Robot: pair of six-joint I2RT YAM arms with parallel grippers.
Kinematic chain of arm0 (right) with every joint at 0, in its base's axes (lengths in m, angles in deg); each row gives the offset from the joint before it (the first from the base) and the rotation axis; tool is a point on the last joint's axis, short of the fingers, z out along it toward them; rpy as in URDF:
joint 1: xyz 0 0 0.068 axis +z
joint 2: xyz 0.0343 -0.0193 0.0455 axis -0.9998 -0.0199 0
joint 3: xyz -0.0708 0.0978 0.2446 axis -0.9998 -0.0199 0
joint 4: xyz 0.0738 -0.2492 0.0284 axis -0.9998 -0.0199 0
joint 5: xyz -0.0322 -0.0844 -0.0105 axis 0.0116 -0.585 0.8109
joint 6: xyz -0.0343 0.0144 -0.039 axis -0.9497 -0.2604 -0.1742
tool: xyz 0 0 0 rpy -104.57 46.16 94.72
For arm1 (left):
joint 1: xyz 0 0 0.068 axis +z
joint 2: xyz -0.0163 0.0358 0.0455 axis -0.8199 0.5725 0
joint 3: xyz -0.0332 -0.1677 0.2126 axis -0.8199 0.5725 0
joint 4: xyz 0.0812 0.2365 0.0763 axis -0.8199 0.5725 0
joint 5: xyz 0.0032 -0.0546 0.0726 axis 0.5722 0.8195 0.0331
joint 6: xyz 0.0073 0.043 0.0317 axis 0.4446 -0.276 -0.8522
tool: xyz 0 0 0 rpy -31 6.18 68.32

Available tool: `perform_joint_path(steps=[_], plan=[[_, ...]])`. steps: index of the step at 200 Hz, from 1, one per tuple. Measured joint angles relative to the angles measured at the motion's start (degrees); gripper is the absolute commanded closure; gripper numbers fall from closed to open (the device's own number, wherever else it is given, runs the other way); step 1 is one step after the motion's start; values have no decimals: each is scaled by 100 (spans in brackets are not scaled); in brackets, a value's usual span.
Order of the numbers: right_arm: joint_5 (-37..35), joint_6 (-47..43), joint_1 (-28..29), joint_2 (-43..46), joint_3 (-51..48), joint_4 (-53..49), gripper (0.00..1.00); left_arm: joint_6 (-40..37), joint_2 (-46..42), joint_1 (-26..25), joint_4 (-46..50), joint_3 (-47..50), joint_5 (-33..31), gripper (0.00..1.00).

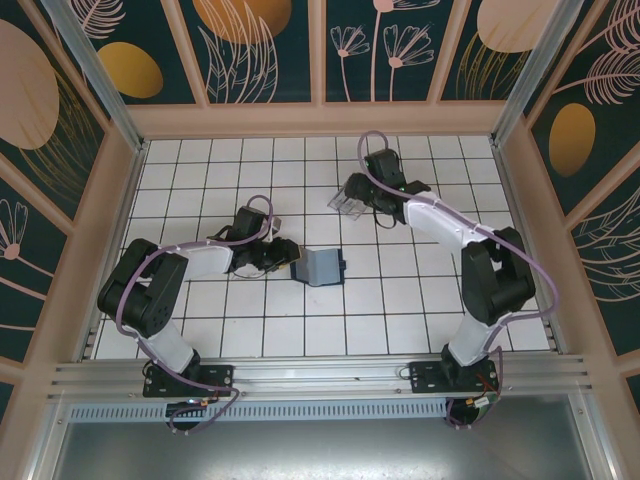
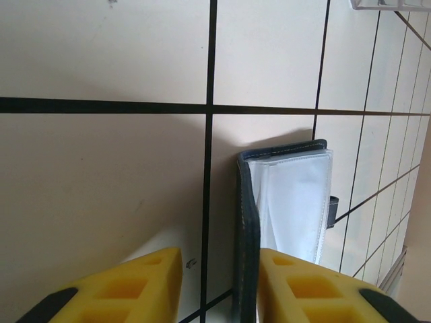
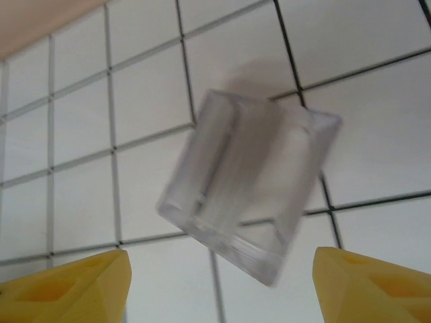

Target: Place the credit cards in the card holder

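- Clear plastic slotted card holder (image 3: 249, 188) lies on the white tiles at the table's far middle, straight ahead of the right gripper (image 3: 222, 296), whose jaws stand wide and empty.
- Dark blue folding wallet (image 2: 289, 195) runs lengthwise ahead of the left gripper (image 2: 221, 282), its stitched edge between the parted, unclamped jaws.
- Whether credit cards sit inside it, I cannot tell.

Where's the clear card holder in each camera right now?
Top external: card holder, upper centre.
Left wrist: probably the clear sliver in the top right corner.
Right wrist: centre, tilted, between the right gripper's open fingers.
Shared landmark: white tiles with black grout lines.
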State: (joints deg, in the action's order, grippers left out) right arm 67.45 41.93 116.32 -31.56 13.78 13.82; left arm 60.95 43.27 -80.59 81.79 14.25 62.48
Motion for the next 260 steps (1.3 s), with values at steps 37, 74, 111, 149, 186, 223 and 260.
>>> perform_joint_path(steps=[37,74,111,149,186,223,260], plan=[[42,463,-48,-566,859,-166,30,0,0,0,-17,9,2,67],[35,1082,-184,-1115,1314,-575,32,11,0,0,-96,28,7,69],[63,1547,-197,-1432,1440,-756,33,26,0,0,-127,28,24,70],[142,1705,-199,-1663,1665,-828,35,26,0,0,-125,28,22,70],[284,1803,-229,-1816,1749,-863,37,26,0,0,-125,28,22,72],[343,1801,-251,-1921,1847,-870,39,26,-2,0,-125,28,22,75],[660,1799,-334,-1956,1853,-811,38,26,-2,0,-125,31,20,77]])
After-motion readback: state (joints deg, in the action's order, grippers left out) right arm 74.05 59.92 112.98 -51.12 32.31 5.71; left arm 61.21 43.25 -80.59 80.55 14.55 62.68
